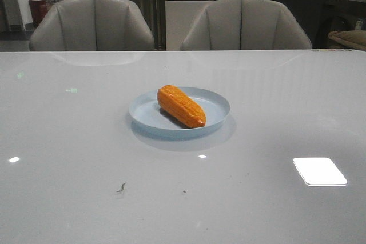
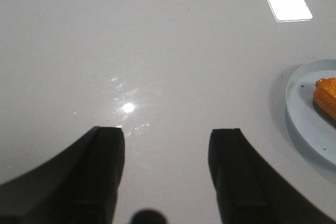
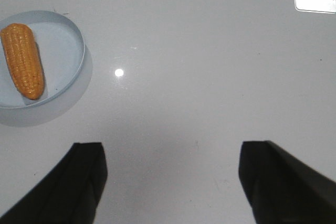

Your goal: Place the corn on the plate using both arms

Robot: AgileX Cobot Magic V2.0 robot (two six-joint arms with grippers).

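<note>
A glossy pale grey table (image 1: 68, 198) runs back to two padded chairs (image 1: 91, 24) in a dim room, with ceiling lights glaring off its top. At its middle the corn (image 1: 180, 106) lies slantwise on the plate (image 1: 214, 119), its blunt end toward the chairs and its tapered tip near the front rim, so the placing looks already done. The cob reads as a light, rigid moulded toy; its bumpy kernels should give fingers some bite, though the round body could roll on the glazed plate. Judged from that shape, the thick middle, taken across its width, is the surest hold, the narrowing tip the poorest. The shallow plate looks slick and likely to slide if nudged. Well apart from it, the left pincer (image 2: 167, 174) hangs with fingers about half open over bare table, and the right pincer (image 3: 173, 182) gapes wide, holding nothing.
</note>
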